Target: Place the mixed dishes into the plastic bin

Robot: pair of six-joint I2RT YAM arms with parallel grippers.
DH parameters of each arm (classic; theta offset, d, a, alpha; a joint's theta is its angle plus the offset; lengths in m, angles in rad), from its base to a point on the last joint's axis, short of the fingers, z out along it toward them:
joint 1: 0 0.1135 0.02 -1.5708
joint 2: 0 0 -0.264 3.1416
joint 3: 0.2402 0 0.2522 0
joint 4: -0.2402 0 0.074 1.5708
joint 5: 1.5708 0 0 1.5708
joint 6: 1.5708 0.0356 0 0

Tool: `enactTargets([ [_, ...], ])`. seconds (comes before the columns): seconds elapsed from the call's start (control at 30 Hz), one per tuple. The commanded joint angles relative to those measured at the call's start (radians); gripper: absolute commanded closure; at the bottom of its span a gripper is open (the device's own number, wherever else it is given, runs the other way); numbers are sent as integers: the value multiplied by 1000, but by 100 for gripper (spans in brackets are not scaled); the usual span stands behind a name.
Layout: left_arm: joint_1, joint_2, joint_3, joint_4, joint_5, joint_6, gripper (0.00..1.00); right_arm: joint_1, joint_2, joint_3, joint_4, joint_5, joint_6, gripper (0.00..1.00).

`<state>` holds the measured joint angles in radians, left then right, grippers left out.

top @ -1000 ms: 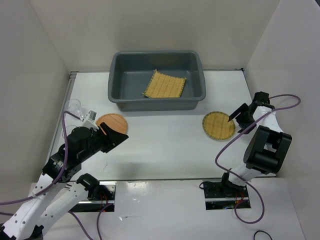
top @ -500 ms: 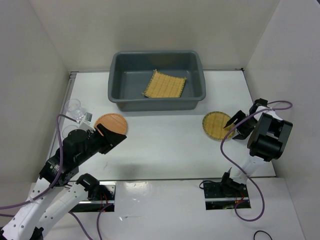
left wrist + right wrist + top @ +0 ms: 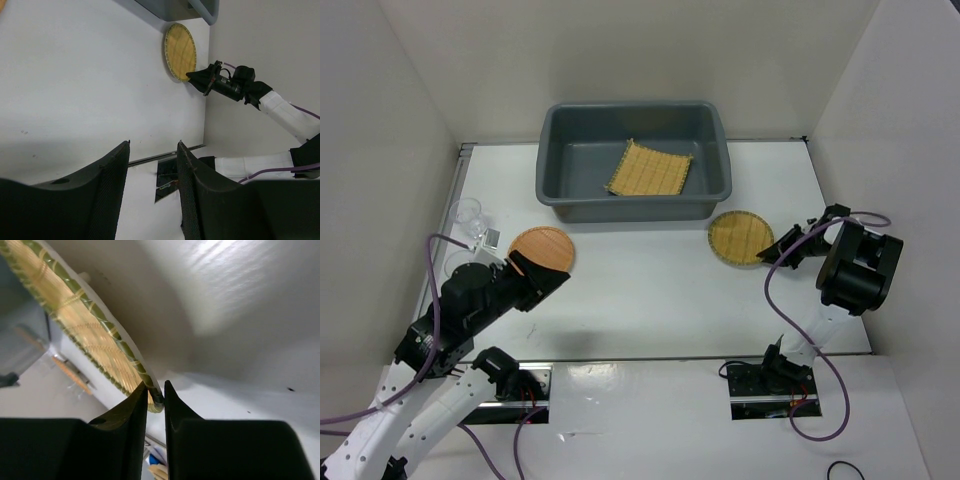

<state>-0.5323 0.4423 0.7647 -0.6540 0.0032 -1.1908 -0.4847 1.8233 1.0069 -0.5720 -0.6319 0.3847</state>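
Note:
The plastic bin (image 3: pixel 633 160) stands at the back with the square bamboo tray (image 3: pixel 650 168) inside it. The round yellow woven plate (image 3: pixel 740 237) lies just in front of the bin's right corner. My right gripper (image 3: pixel 767 253) is shut on that plate's right rim. The wrist view shows the rim of the woven plate (image 3: pixel 75 315) pinched between the two fingers of the right gripper (image 3: pixel 155 390). The orange-brown plate (image 3: pixel 542 247) lies at the left. My left gripper (image 3: pixel 548 277) hovers over its near edge. The left gripper (image 3: pixel 152 145) is open and holds nothing. A clear cup (image 3: pixel 468 215) stands at the far left.
White walls close in the table on the left, right and back. The right arm's purple cable (image 3: pixel 775 300) loops over the table's right side. From the left wrist, the woven plate (image 3: pixel 180 50), the right gripper (image 3: pixel 192 76) and a bin corner (image 3: pixel 202 7) show.
My right gripper has shut on the woven plate's rim, and the plate has slid left and toward the bin. The left arm has drawn back a little, its gripper unchanged.

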Motion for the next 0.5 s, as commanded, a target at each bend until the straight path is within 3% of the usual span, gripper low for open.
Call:
enactTargets([
  [0.0, 5, -11, -2, 13, -9, -30, 49, -11, 2, -25, 57, -41, 29, 84],
  [0.47, 5, -30, -11, 13, -9, -30, 49, -11, -39, -54, 282, -227, 97, 77],
])
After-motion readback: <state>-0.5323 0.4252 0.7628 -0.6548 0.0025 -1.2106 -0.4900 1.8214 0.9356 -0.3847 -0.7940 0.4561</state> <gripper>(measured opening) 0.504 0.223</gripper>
